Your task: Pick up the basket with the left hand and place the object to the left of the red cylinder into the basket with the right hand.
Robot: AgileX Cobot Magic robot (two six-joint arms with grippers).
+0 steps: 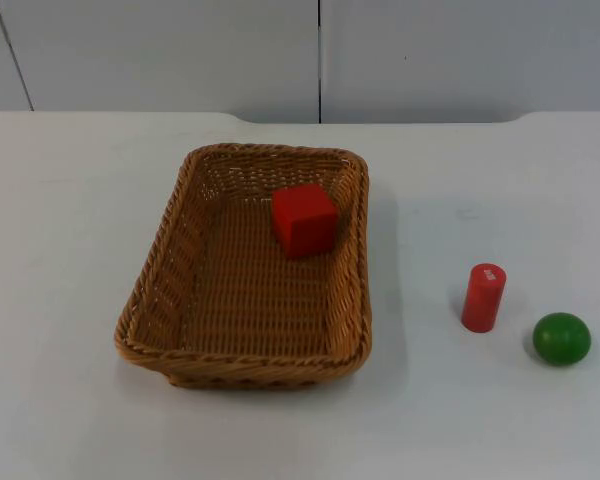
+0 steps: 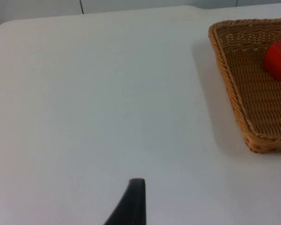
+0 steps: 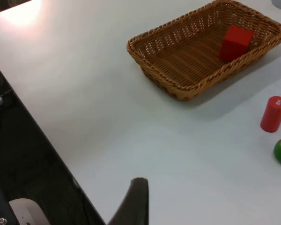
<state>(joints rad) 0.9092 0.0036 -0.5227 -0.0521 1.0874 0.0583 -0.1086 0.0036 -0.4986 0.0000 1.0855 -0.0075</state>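
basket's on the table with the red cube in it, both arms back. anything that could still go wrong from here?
1. The red cube lies loose near the far wall of the basket; a tilted lift could slide or tip it out.
2. The red cylinder stands upright with the green ball just beside it; a stray right-arm pass could topple one and roll the other.

Basket (image 1: 180,270): tan-brown wicker, tight woven weave with a braided rim.
Cube (image 1: 304,219): solid red, plain faces.
Cylinder (image 1: 483,297): red, with a small pale mark on its top face.
Ball (image 1: 562,338): glossy green.
Desk (image 1: 70,230): plain white.
Partition wall (image 1: 160,50): light grey, dark seams.
End effector fingertips (image 2: 133,206): black.
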